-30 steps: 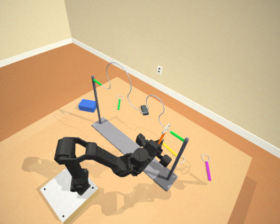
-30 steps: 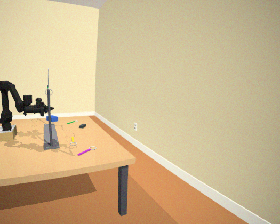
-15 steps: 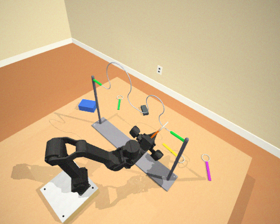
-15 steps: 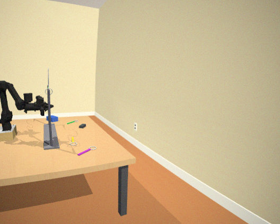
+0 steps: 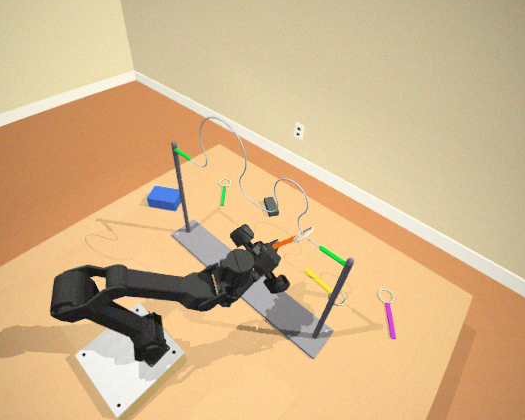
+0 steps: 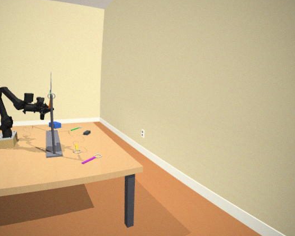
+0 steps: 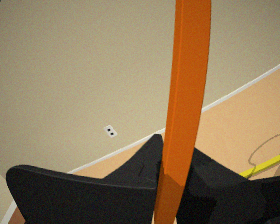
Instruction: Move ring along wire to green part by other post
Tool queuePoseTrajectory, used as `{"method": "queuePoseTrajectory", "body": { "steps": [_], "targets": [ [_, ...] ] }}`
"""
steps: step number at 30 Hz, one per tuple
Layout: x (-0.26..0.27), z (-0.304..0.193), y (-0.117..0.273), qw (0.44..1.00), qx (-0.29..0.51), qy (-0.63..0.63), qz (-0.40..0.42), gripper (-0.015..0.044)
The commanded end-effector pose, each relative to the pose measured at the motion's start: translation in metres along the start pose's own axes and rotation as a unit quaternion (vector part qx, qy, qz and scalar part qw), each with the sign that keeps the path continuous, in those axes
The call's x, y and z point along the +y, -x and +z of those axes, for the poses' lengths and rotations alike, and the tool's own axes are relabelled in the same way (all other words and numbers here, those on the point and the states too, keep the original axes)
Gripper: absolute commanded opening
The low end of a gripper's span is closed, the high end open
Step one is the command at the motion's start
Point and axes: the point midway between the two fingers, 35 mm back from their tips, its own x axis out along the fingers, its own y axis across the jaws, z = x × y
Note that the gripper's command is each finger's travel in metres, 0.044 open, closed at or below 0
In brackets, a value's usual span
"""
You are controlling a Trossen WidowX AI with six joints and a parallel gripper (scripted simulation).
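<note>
The white ring (image 5: 310,229) (image 6: 54,96) is around the grey wire (image 5: 245,157), just beyond the green part (image 5: 332,255) beside the right post (image 5: 333,297), where the wire bends upward. Whether ring and wire touch cannot be told. The orange handle (image 5: 284,243) (image 6: 49,103) (image 7: 192,65) slants from the ring down to the gripper. My gripper (image 5: 275,246) (image 6: 51,109) (image 7: 164,142) is shut on the handle's lower end, on the arm's side of the wire. The other green part (image 5: 182,154) is beside the left post (image 5: 181,192). The ring is out of the wrist view.
The wire rises in a tall loop near the left post and a smaller one near the ring. A grey base plate (image 5: 209,249) joins the posts. On the table are a blue block (image 5: 164,198), a dark block (image 5: 271,206), and green (image 5: 223,196), yellow (image 5: 318,280) and magenta (image 5: 391,321) handles with rings.
</note>
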Motion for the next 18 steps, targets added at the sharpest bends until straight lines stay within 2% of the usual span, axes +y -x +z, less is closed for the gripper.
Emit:
{"method": "queuePoseTrajectory", "body": {
  "steps": [1,18],
  "targets": [
    [0.016,0.003,0.006,0.999,0.021,-0.035,0.01,-0.015],
    [0.056,0.014,0.03,0.979,0.111,-0.163,0.045,-0.015]
  ]
}}
